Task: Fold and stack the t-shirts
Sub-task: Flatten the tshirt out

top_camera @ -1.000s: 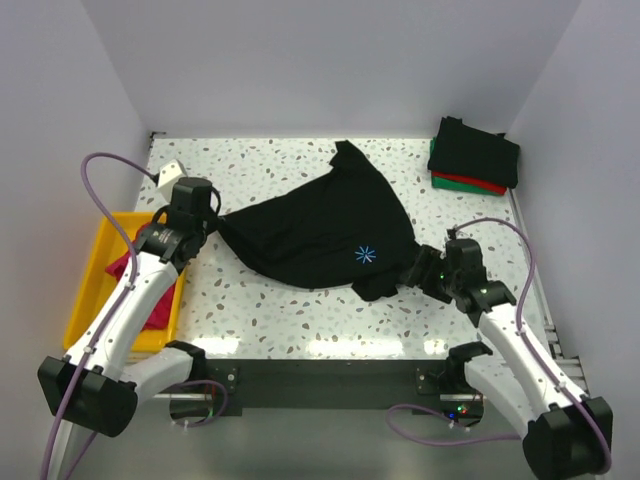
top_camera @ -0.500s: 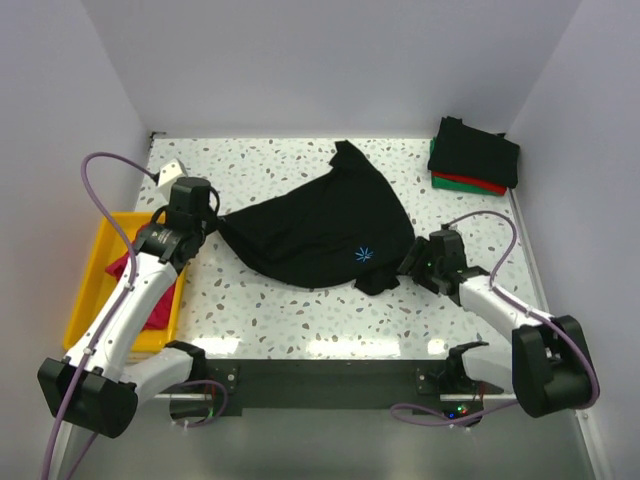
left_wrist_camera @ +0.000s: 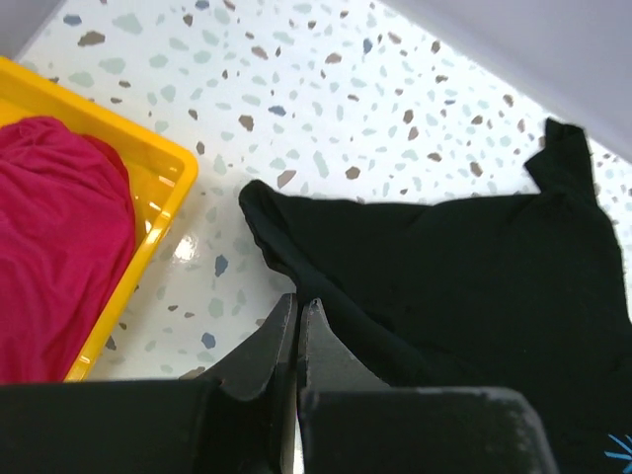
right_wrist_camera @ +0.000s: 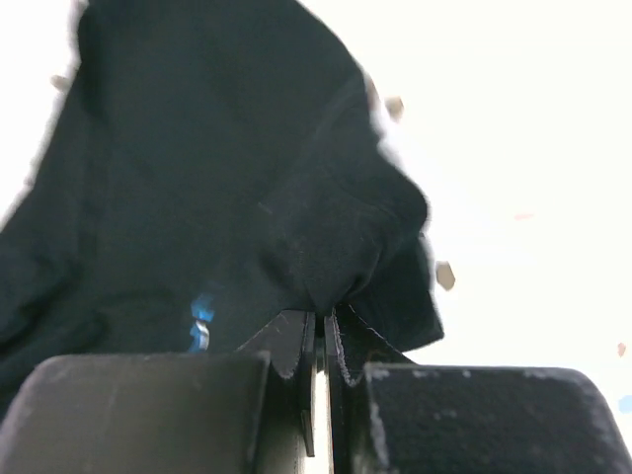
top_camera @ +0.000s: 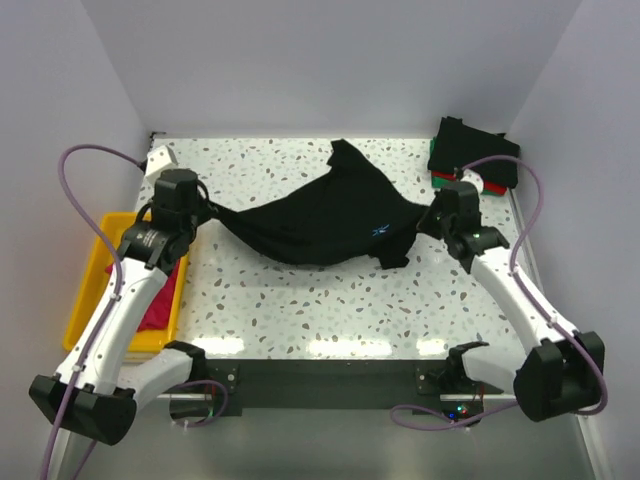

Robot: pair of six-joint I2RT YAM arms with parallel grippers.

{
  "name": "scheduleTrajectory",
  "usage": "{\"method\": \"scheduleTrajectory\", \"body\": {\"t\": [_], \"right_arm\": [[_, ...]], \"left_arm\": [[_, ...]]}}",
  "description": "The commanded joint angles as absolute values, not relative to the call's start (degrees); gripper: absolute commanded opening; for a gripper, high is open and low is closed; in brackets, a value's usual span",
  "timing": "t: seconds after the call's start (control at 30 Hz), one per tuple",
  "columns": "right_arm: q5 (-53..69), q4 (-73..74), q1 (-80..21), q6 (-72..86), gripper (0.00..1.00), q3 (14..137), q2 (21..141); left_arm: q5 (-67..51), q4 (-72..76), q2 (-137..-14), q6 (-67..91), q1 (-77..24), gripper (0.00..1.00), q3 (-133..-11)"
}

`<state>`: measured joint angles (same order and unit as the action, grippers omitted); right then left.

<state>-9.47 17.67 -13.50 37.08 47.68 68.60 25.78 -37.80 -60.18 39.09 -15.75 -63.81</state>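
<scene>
A large black t-shirt [top_camera: 335, 215] with a small blue print hangs between my two grippers over the speckled table. My left gripper [top_camera: 210, 212] is shut on its left corner, and in the left wrist view the closed fingertips [left_wrist_camera: 298, 304] pinch a dark fold of the black t-shirt [left_wrist_camera: 474, 267]. At the shirt's right edge my right gripper [top_camera: 430, 216] is shut, its jaws [right_wrist_camera: 324, 316] clamping a bunched fold of the black t-shirt [right_wrist_camera: 237, 148]. A magenta t-shirt [left_wrist_camera: 49, 247] lies in the yellow tray [left_wrist_camera: 163, 173].
A stack of folded shirts [top_camera: 474, 152], black over red and green, sits at the back right corner. The yellow tray [top_camera: 95, 255] stands along the left edge. A small white camera sits on my left gripper. Walls close in on three sides.
My right gripper closed on the shirt's right edge and swung back and up with it. The left gripper also rose a little. The shirt still sags between them.
</scene>
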Motion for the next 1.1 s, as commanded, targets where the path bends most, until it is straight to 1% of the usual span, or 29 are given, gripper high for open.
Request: {"method": "scheduleTrajectory", "body": {"t": [0.0,0.03,0.2,0.33,0.4,0.43,0.47,0.5,0.57,0.6,0.67,0.7,0.77,0.8,0.9,0.97,1.07], "right_arm": [[-14.76,28.97,-13.27,29.55,0.0,57.11,63.29],[-15.64,30.66,-13.27,28.66,0.0,59.83,62.06],[-18.02,36.73,-13.18,25.93,0.0,65.64,56.18],[-17.32,36.83,-13.1,25.05,0.0,69.86,55.72],[-16.35,33.68,-13.1,24.35,0.0,71.97,59.74],[-15.83,32.62,-13.1,24.17,0.0,73.11,59.77],[-15.12,31.04,-12.83,24.0,0.0,74.08,63.07],[-13.2,26.5,-12.83,23.82,0.0,75.92,64.67],[-11.52,23.74,-12.39,23.99,0.0,79.69,68.62],[-10.73,23.47,-12.22,24.43,0.0,85.46,72.73],[-9.5,23.9,-11.87,24.61,0.0,92.16,76.36],[-8.88,25.04,-11.78,24.61,0.0,99.33,79.42],[-8.44,26.01,-11.51,24.35,0.0,105.96,81.9],[-8.35,27.06,-11.34,23.91,0.0,111.91,83.83],[-7.39,30.31,-10.72,23.47,0.0,121.17,85.69],[-6.86,29.97,-10.63,23.47,0.0,121.2,84.21],[-7.9,28.74,-10.55,23.12,0.0,115.24,79.29]], "left_arm": [[28.21,-38.05,-56.52,36.56,-15.12,0.0,-68.9],[28.39,-38.49,-55.3,36.39,-15.12,0.0,-69.78],[31.1,-39.81,-51.86,35.68,-15.12,0.0,-73.38],[32.34,-37.63,-51.94,34.81,-15.12,0.0,-75.58],[31.91,-35.52,-54.3,35.59,-15.12,0.0,-77.24],[31.82,-33.85,-55.27,35.6,-15.12,0.0,-77.43],[31.9,-32.01,-56.5,35.68,-15.03,0.0,-77.52],[32.25,-28.08,-59.38,35.68,-15.03,0.0,-78.22],[31.47,-23.58,-62.74,34.11,-14.94,0.0,-79.62],[30.25,-21.21,-66.23,33.84,-14.85,0.0,-82.59],[28.83,-19.61,-69.33,32.7,-14.59,0.0,-86.55],[28.48,-19.43,-71.78,32.61,-14.59,0.0,-91.01],[27.42,-18.9,-73.47,31.12,-14.5,0.0,-95.34],[27.25,-19.07,-74.61,30.59,-14.41,0.0,-99.62],[27.42,-20.73,-75.76,28.13,-14.24,0.0,-107.11],[27.86,-21.44,-75.24,26.55,-14.15,0.0,-108.45],[28.92,-21.71,-71.73,26.45,-14.15,0.0,-104.61]]}}
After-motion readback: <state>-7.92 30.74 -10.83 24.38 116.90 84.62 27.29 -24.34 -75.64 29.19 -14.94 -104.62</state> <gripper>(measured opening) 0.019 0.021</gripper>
